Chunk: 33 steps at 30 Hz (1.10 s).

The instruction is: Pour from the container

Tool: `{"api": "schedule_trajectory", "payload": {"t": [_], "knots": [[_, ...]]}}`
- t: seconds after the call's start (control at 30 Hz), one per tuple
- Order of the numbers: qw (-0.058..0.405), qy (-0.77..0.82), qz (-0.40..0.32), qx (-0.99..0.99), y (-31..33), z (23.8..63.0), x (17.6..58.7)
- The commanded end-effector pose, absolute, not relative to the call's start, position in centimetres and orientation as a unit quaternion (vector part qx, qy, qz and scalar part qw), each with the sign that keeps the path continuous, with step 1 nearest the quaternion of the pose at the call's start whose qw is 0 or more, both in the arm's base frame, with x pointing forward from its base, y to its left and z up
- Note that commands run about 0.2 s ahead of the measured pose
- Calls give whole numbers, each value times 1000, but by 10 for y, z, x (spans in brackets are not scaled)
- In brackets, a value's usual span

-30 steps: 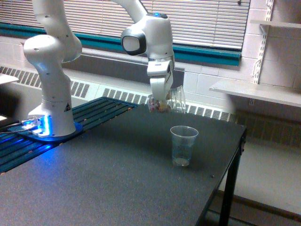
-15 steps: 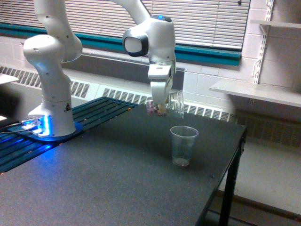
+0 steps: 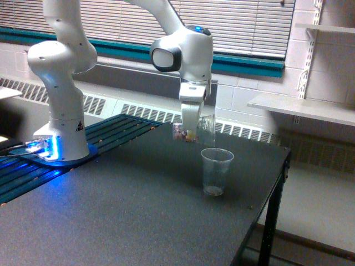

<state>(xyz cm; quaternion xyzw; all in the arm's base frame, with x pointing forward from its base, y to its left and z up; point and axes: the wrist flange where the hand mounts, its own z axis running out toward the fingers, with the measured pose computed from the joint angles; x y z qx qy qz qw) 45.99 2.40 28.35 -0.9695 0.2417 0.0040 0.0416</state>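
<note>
From my remote station: the Panda arm's gripper [image 3: 190, 132] clamps the container [image 3: 197, 128], a small clear plastic cup tipped on its side in mid-air, its mouth toward the exterior view's right. Pinkish-brown and pale bits lie at its closed end. It hangs above and slightly to the exterior view's left of the ribbed drinking cup [image 3: 216, 171], which stands upright on the dark table [image 3: 127, 216], empty. The two are apart.
</note>
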Motion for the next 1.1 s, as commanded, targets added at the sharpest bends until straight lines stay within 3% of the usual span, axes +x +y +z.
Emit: {"api": "schedule_trajectory", "payload": {"t": [0.03, 1.1], "knots": [[31, 244, 5, -969, 17, 290, 467], [3, 229, 62, -971, 16, 287, 485]]}}
